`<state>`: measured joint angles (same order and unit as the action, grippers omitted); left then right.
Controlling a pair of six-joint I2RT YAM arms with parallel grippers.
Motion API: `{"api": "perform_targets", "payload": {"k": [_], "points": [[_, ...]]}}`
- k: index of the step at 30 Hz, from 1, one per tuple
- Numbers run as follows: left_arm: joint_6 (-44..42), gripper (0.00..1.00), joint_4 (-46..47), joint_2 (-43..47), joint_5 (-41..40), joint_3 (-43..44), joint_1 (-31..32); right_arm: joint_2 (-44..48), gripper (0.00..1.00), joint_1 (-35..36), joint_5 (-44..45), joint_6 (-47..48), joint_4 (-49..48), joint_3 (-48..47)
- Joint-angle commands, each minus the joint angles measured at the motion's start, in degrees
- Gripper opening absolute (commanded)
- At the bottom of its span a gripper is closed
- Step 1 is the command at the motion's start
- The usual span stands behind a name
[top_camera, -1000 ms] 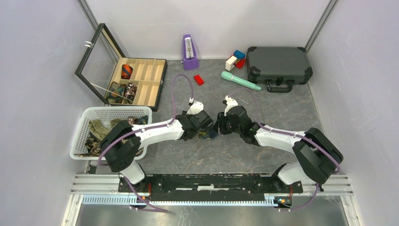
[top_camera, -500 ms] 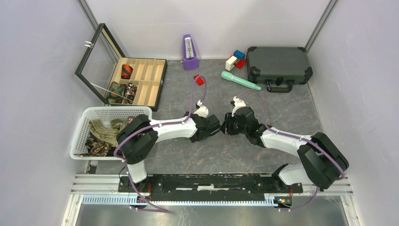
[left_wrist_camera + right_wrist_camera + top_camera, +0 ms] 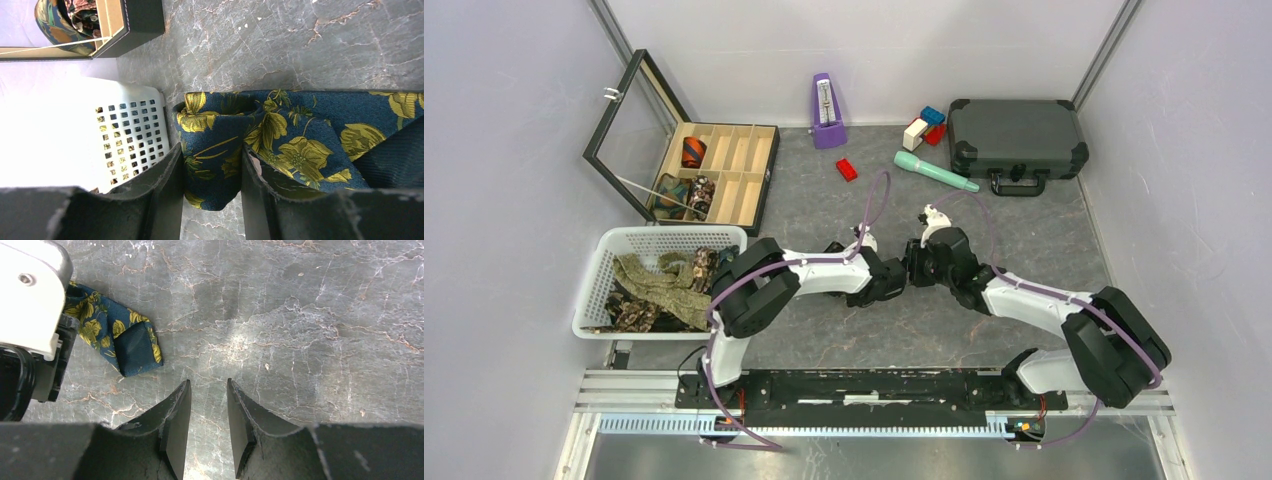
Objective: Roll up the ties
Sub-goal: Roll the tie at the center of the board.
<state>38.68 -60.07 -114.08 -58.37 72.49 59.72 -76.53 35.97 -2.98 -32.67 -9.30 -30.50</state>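
One tie in left pincer, hidden overhead, right pincer empty

Right gripper hangs over the grey marbled table, fingers a little apart, nothing between them. Upper left: navy tie with yellow flowers lies flat (end folded back, plain dark lining showing), its other end hidden behind the left arm's white housing.

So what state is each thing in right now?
left hand, shut on the navy tie
right hand, open, empty
navy tie, partly rolled, on the table
wooden box, lid open, rolled ties inside
black case, shut
basket, holds loose ties
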Motion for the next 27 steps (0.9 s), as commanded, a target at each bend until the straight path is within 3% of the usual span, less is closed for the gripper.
{"api": "perform_targets", "payload": {"k": [1,9,27], "points": [[7.08,0.47,-0.96,-3.41,3.33,1.99,1.21,1.95,0.39,-0.42,0.04,0.87,-0.80,0.75],[0.82,0.51,6.46,-5.09,11.98,2.25,2.12,3.37,0.39,-0.63,0.17,1.11,0.15,0.96],[-3.50,0.67,9.12,-1.82,16.64,2.37,2.14,5.33,0.39,-0.90,0.04,0.79,0.69,0.91]]}}
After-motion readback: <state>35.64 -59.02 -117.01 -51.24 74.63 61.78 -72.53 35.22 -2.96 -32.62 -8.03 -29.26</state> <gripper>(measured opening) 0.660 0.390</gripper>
